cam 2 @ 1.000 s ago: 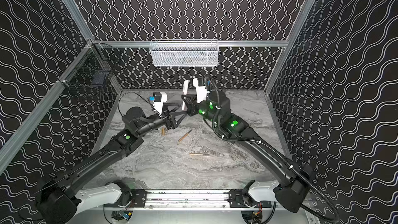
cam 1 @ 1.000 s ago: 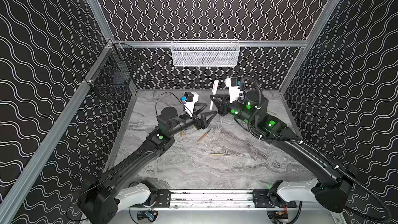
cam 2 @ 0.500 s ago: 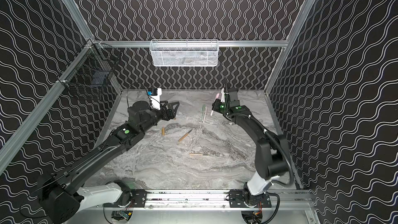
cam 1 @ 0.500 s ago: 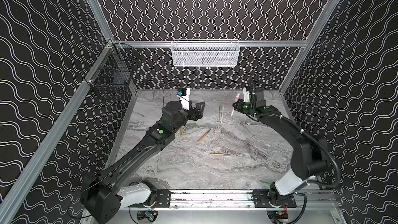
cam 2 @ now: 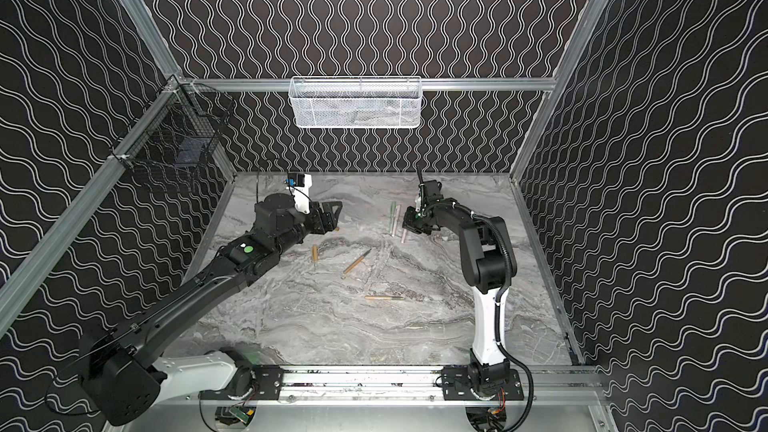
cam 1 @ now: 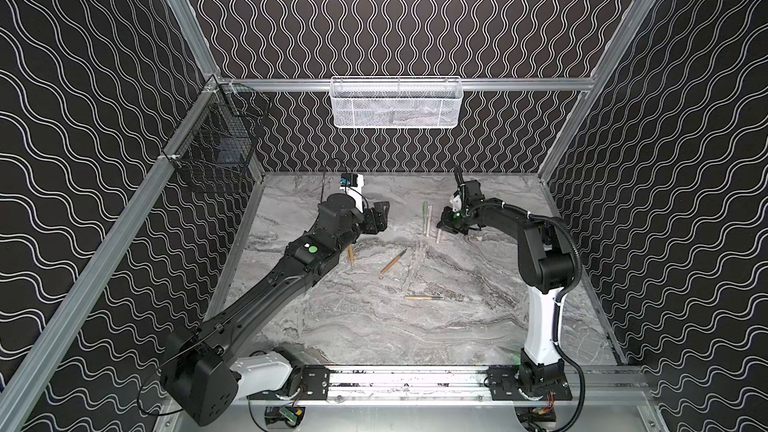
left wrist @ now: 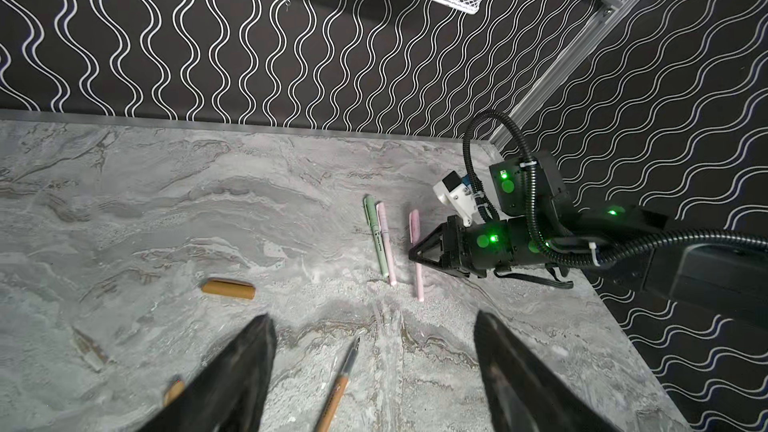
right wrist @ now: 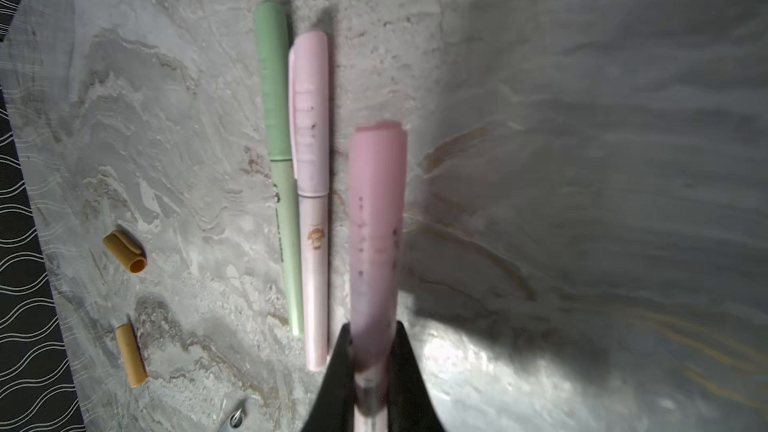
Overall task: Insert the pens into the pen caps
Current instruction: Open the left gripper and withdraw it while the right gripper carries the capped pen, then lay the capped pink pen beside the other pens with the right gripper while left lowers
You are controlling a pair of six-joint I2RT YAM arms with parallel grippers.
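Pink capped pen [right wrist: 376, 222] was clamped in the right gripper [right wrist: 372, 338], just beside green and pale pink capped pens [right wrist: 282, 201] touching each other toward the grey marble table's [cam 1: 374, 326] back edge. Left gripper [left wrist: 372, 317] gaped empty near a short tan cap [left wrist: 228, 288]; the green and pale pink pens lay between the grippers.

table [cam 1: 374, 334]: grey marble | on it: green pen [right wrist: 276, 118], pink pen [right wrist: 309, 160] (touching) | tan pens [cam 1: 392, 261] | tan caps [left wrist: 228, 288]

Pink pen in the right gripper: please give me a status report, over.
Left gripper open, empty. Right gripper shut on capped pink pen, beside green pen and paler pink pen. Two brown pens uncapped. Nothing visible blocks either arm.
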